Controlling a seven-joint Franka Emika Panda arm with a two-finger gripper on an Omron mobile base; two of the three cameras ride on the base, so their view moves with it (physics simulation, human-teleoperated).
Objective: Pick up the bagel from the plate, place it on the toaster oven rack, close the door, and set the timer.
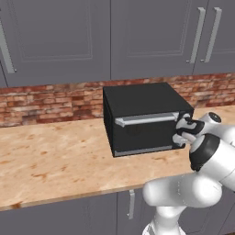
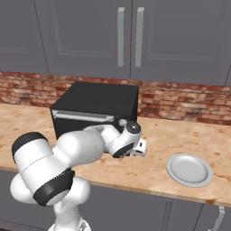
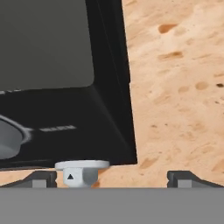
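with the door [image 1: 146,130] shut and the plate [image 2: 189,170] bare, the released hand [image 3: 111,178] at lower frame should centre on the timer knob [image 3: 81,171] before clenching

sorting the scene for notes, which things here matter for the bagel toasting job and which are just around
Job:
- black box-shaped toaster oven
- its flat black door with silver bar handle, closed
- small grey timer knob
- round pale grey plate, bare
- open two-finger gripper by the knob

Just around:
- grey cabinets
- red brick backsplash
- speckled wooden counter
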